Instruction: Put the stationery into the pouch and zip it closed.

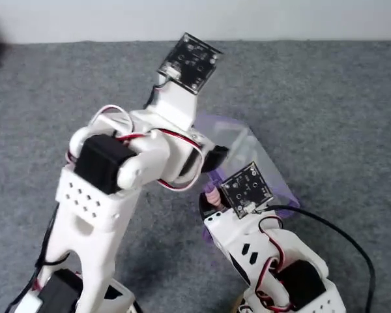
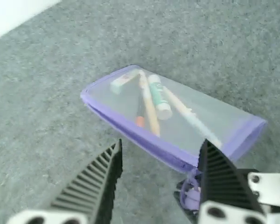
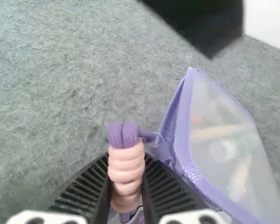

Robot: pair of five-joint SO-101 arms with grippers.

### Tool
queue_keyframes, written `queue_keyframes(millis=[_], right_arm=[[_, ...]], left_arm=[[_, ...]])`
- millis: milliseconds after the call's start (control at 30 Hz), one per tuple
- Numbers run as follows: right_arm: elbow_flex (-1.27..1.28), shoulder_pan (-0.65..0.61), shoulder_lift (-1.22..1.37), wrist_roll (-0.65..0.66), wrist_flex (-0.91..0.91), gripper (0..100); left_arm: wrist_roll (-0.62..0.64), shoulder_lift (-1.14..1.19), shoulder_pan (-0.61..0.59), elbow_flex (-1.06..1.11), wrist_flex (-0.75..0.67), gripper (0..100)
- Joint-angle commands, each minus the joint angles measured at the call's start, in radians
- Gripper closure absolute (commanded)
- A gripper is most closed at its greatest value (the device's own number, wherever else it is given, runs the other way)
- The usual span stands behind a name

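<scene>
Grey felt [image 1: 326, 98] covers the whole table, with a pale wall [image 1: 182, 19] running along its far edge. On the left of the high view, the left arm [image 1: 104, 189] rises from the near edge and leans toward the middle. The left gripper [image 2: 161, 149] hangs above the pouch's long purple edge with its jaws spread wide and nothing between them.

The pouch [image 1: 254, 153] is held up at a tilt over the felt just right of centre, a clear case with purple trim. Through its clear side the left wrist view shows the stationery inside: a white eraser [image 2: 123, 83] at the far end, a wooden pencil [image 2: 149, 109] lying lengthwise, a glue stick [image 2: 159, 97] with a green band beside it, and another pale, long item whose kind is not clear.

To the right, at the near edge, sits the right arm [image 1: 274, 254]. The right gripper [image 3: 126, 186] is pressed together on the zipper cord [image 3: 125, 158], a pink and purple wrapped loop tied to the pouch's near corner. The cord stands between the ribbed black fingers [image 3: 84, 191], just beside the pouch's end.
</scene>
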Motion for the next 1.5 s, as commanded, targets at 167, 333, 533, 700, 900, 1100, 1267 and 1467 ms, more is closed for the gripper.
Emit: queue_keyframes(millis=[167, 333, 533, 700, 900, 1100, 1267, 1467], right_arm=[[-0.121, 0.171, -0.005, 0.077, -0.018, 99.1], [-0.126, 0.216, -0.005, 0.114, -0.021, 99.1], [-0.126, 0.223, -0.007, 0.137, -0.038, 99.1], [-0.127, 0.286, -0.007, 0.135, -0.122, 99.1], [-0.127, 0.312, -0.007, 0.132, -0.133, 99.1], [-0.146, 0.312, -0.007, 0.133, -0.125, 99.1], [-0.160, 0.312, -0.007, 0.140, -0.122, 99.1], [-0.160, 0.306, -0.007, 0.138, -0.110, 99.1]], left_arm=[[-0.114, -0.023, -0.224, 0.059, 0.015, 83], [-0.279, -0.029, -0.209, 0.213, 0.003, 83], [-0.348, -0.028, -0.146, 0.274, -0.018, 73], [-0.345, -0.028, -0.086, 0.337, -0.091, 73], [-0.290, -0.029, 0.014, 0.464, -0.262, 73], [-0.264, -0.029, 0.095, 0.573, -0.448, 73], [-0.187, -0.028, 0.103, 0.610, -0.572, 73], [-0.147, -0.028, 0.103, 0.664, -0.706, 73]])
